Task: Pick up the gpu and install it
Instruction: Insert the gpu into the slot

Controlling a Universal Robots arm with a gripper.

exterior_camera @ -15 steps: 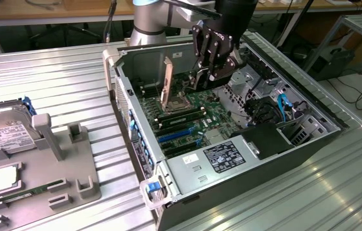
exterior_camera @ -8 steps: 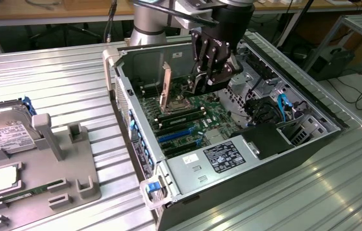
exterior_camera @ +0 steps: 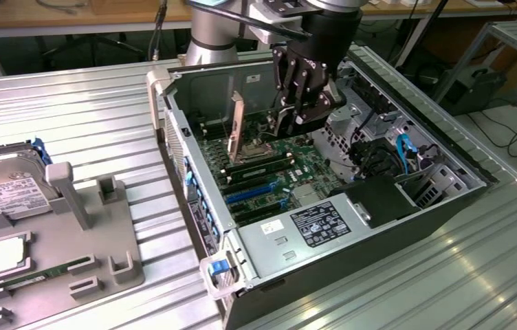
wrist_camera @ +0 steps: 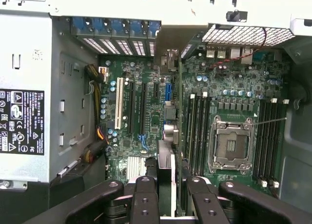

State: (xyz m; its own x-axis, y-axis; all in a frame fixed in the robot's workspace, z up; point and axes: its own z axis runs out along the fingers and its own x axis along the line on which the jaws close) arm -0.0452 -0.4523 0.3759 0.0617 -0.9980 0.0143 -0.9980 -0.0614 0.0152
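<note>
From the exterior view, the arm's black gripper [exterior_camera: 297, 113] reaches down into the open computer case [exterior_camera: 442, 148] lying on its side on the ribbed metal table [exterior_camera: 75, 124], its fingers closed part-way on the gpu [exterior_camera: 236, 130], which stands on edge above the motherboard [exterior_camera: 268, 172] with its bracket end toward the rear wall of the case. Just beside it lie the empty CPU socket [exterior_camera: 256, 150] and a row of memory slots; nearer the camera sits the power supply [exterior_camera: 309, 223] with its label, and blue cables crowd the drive bays on the exterior view's right. Well apart, on the exterior view's left, a grey holder [exterior_camera: 75, 240] carries a hard drive [exterior_camera: 6, 189] and a memory stick [exterior_camera: 34, 280]. In the wrist view the fingers [wrist_camera: 145, 199] clamp the gpu [wrist_camera: 168, 136] seen edge-on, hanging over the expansion slots [wrist_camera: 134, 107], with the CPU socket [wrist_camera: 231, 143] and memory slots [wrist_camera: 197, 131] to one side and the power supply [wrist_camera: 29, 112] to the other.
</note>
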